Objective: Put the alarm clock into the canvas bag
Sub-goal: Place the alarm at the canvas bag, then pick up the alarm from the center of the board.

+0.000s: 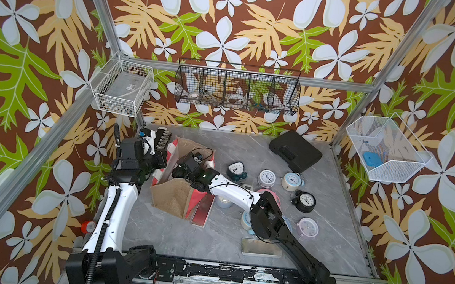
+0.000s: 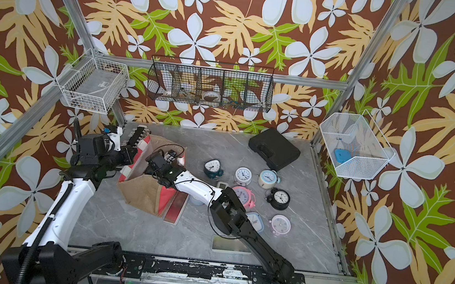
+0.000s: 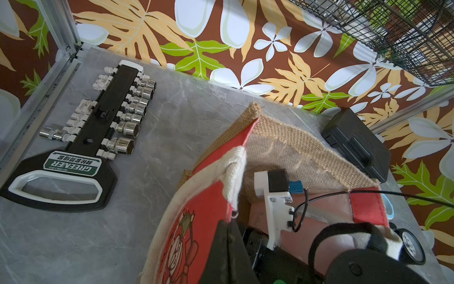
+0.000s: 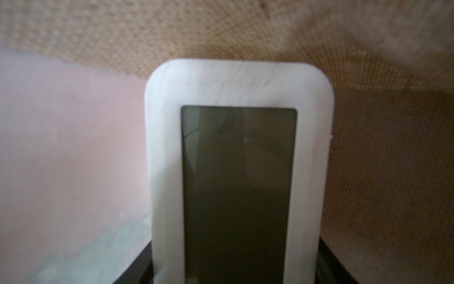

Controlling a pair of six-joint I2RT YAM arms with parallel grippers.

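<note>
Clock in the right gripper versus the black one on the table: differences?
The held clock is white, rectangular, with a blank screen; the black clock is round with a dial. The held clock is inside the canvas bag; the black clock sits on the table. Both are clocks.

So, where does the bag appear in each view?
Both top views: bag left of centre.
Left wrist: bag close up, mouth open.
Right wrist: bag's burlap wall behind the clock.
Shared landmark: black case, absent from right wrist.
</note>
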